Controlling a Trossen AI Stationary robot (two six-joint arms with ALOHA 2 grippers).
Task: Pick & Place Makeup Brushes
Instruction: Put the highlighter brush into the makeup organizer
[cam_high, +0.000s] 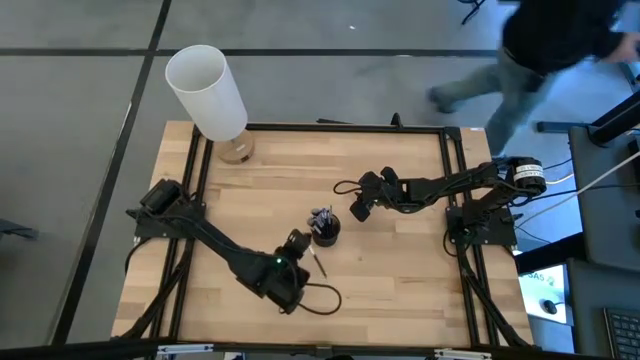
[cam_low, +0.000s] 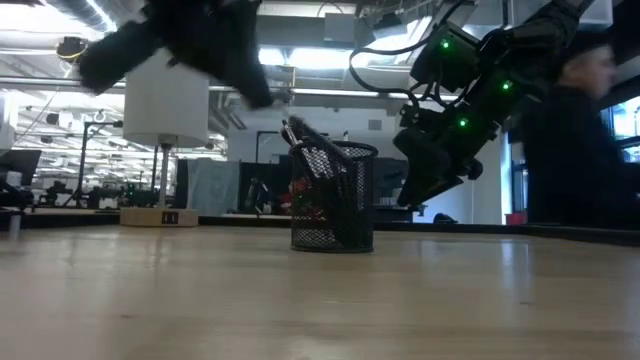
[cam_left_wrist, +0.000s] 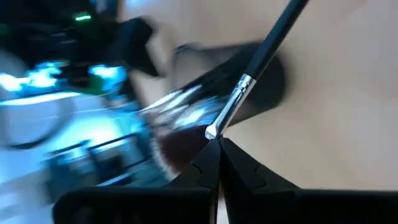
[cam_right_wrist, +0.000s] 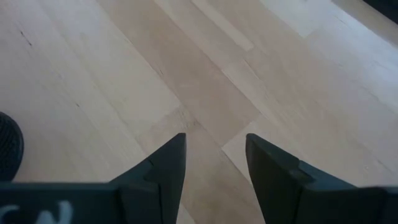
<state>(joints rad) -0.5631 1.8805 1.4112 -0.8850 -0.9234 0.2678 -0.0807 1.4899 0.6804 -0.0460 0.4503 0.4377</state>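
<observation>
Left gripper (cam_left_wrist: 219, 149) pinching brush (cam_left_wrist: 261, 59)

The left pincer (cam_left_wrist: 216, 163) has its 2 dark fingers (cam_left_wrist: 245, 171) pressed together, pinching a makeup brush (cam_left_wrist: 252, 73) right at the bottom of its silver ferrule. The black handle runs up and away toward 1 o'clock, out of frame. Just beyond the fingertips sits a dark cup (cam_left_wrist: 249, 81) on the pale wooden worktop (cam_left_wrist: 348, 106), with more brushes (cam_left_wrist: 180, 106) crowded inside, silver bands and a reddish-brown tuft showing. Everything toward 9 o'clock is a blue-white blur, nothing readable there.
</observation>
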